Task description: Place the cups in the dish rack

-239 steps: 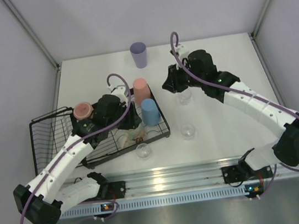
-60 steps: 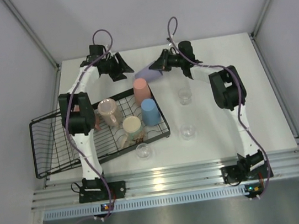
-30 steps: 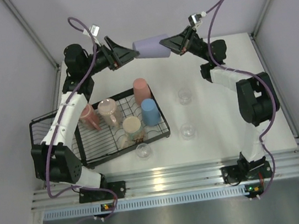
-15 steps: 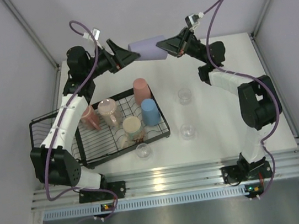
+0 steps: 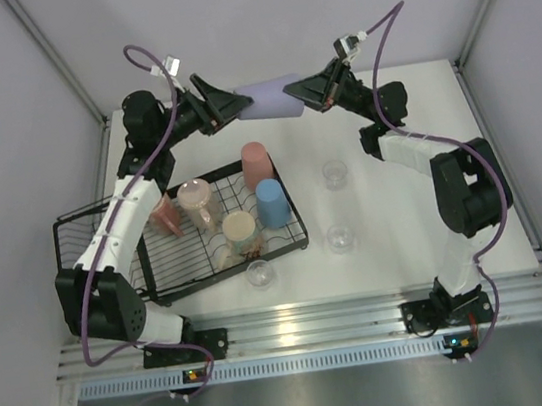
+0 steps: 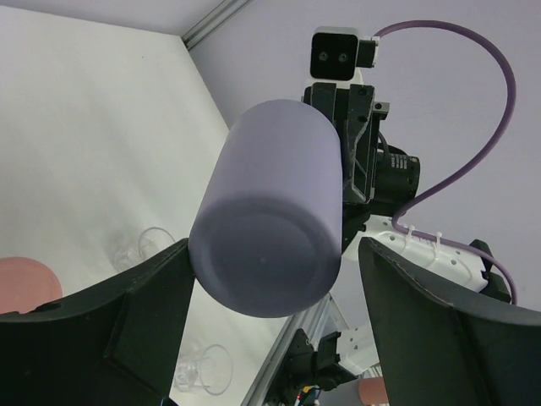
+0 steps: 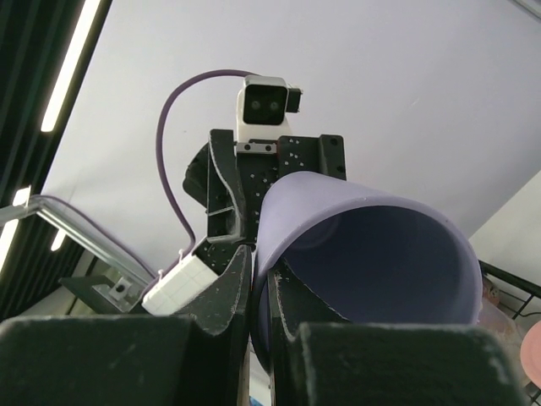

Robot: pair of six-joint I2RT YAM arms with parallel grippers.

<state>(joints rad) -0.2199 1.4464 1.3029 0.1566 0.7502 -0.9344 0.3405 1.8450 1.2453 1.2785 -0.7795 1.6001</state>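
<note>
The change I see is a handover taking shape in mid-air above the far edge of the desk (image 5: 404,215). The lavender cup (image 5: 272,99) lies on its side, well above the surface, between my two arms. My right end effector (image 5: 307,87) is clamped thin on the cup's rim, one finger inside the mouth and one outside. A second ago my left end effector (image 5: 235,105) stood at its widest just short of the base. Now its fingers (image 6: 127,313) straddle the base and have begun to narrow. One finger sits against the cup's side, and the other is not yet touching it, so the left has no grip yet.

I judge that the right must hold until the left closes fully.

The rack (image 5: 92,258) already carries five cups. Three clear glasses (image 5: 335,174) wait on the desk, one of them beside the rack's near edge.
</note>
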